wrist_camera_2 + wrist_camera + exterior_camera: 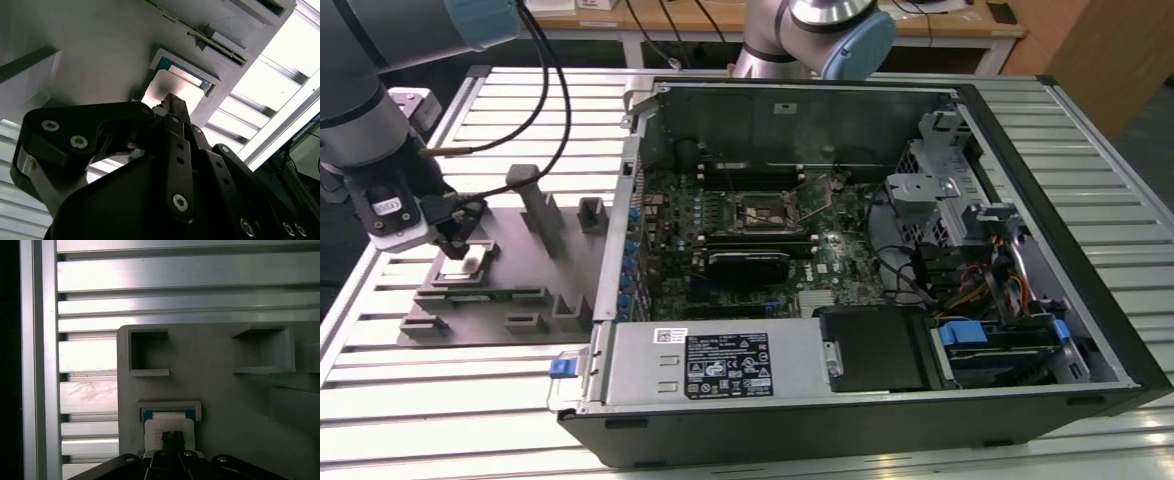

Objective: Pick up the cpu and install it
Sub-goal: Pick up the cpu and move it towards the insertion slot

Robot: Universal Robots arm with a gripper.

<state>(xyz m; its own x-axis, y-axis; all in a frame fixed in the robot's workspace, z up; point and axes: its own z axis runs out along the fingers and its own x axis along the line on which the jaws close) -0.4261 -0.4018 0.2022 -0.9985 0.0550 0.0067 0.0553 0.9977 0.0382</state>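
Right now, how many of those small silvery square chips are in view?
1. The small flat silvery-grey square chip sits in a recess of the grey plastic tray, beneath the black pincer. Others may be hidden inside the computer case.

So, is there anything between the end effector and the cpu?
Nothing shows between them: in the first wrist view the end effector is right at the cpu, which lies in a recess of the grey tray.
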